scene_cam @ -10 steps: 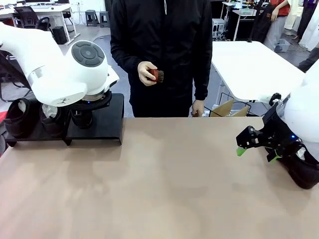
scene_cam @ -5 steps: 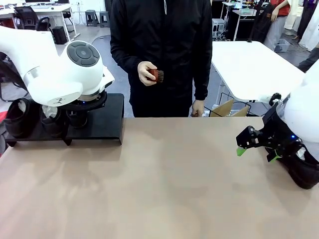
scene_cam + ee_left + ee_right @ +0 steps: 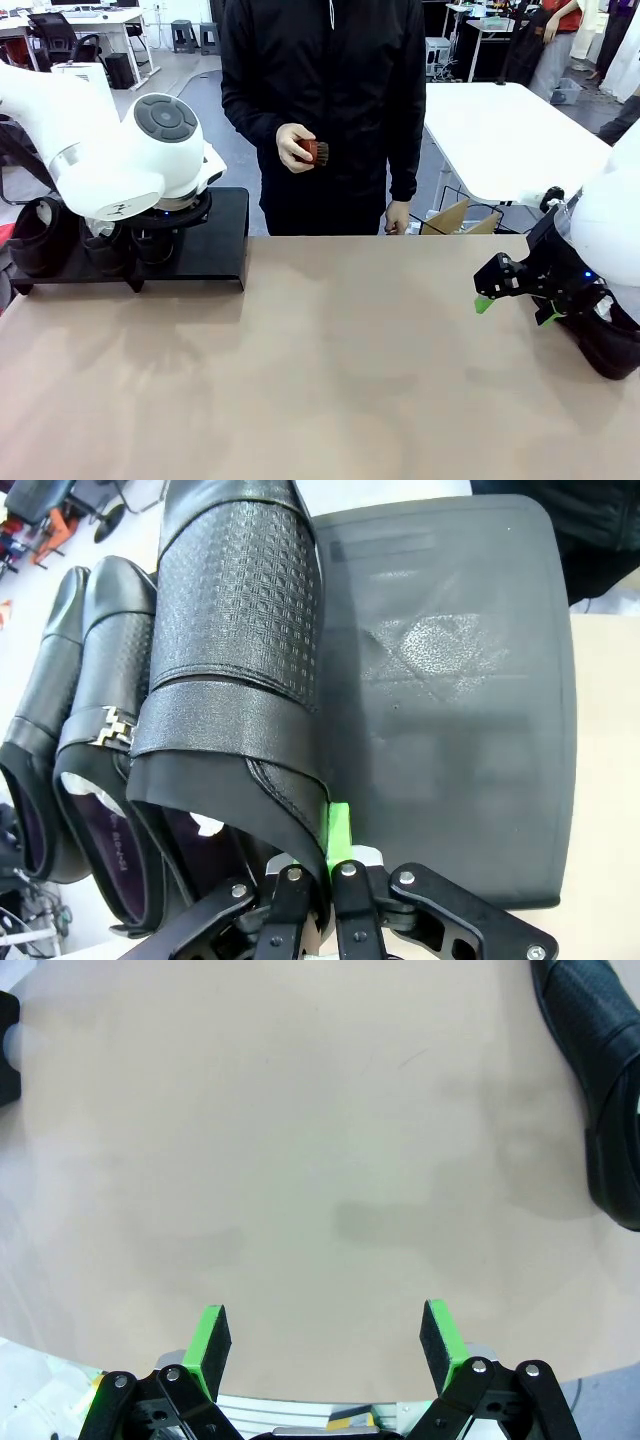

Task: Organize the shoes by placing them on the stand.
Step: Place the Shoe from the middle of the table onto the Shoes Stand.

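Over at the far left of the worktop [image 3: 330, 380], the left arm bends down above the stand [image 3: 215, 245], its big white wrist joint hiding most of what lies beneath it. The left gripper [image 3: 318, 875] points down at the stand's flat black top, its jaws pressed together on the rear edge of a shoe [image 3: 235, 680] with an embossed toe. One green pad [image 3: 338, 832] shows against that shoe's side. The held shoe lies lengthwise on the stand, just beside a second shoe [image 3: 110, 740] with a metal buckle, and a third shoe [image 3: 45, 720] lies beyond that one; all three sit side by side with toes pointing the same way. The right half of the stand's top is bare.

On the right, the right arm reaches in low from the worktop's edge, its wrist turned so the right gripper [image 3: 515, 300] faces toward the middle of the worktop. Its jaws are spread wide and hold nothing, hanging above bare brown surface. A fourth shoe [image 3: 605, 345] rests on the worktop right beside that wrist, at the near right edge.

Across the worktop a person in a black jacket stands facing the robot, one hand [image 3: 292, 148] raised to chest height around a small reddish-brown brush [image 3: 313, 152], the other arm hanging down.
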